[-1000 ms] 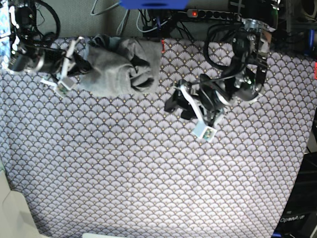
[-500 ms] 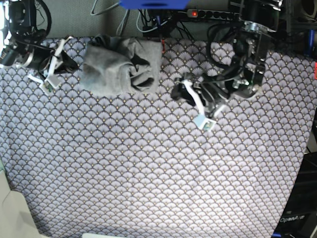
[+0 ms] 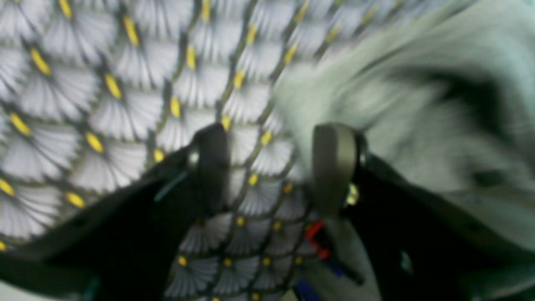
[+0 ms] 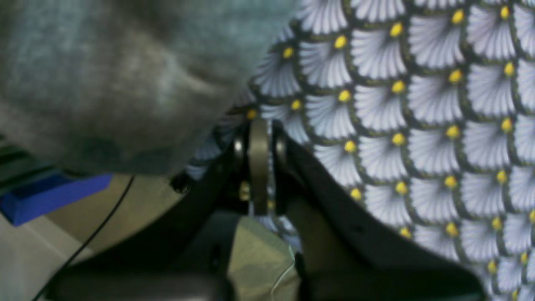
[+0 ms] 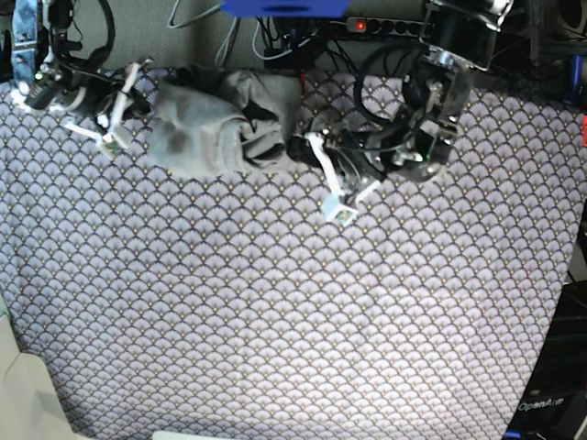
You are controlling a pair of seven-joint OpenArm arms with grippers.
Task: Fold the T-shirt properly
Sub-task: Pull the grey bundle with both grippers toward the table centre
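Note:
The T-shirt lies crumpled in a grey heap at the far edge of the scallop-patterned cloth. My left gripper hovers well above the table at the heap's right edge. In the left wrist view the left gripper is open, patterned cloth shows between its fingers, and its right finger stands against the blurred T-shirt. My right gripper is just off the heap's left side. In the right wrist view the right gripper is shut with nothing in it, beside the T-shirt.
Behind the cloth run cables, a power strip with a red switch and a blue object. The blue object also shows past the cloth's edge. A dark box stands at the right front corner.
The left gripper has moved left across the cloth up to the T-shirt's right edge. The right gripper stayed beside the heap's left side and shifted a little farther back. The heap barely changed.

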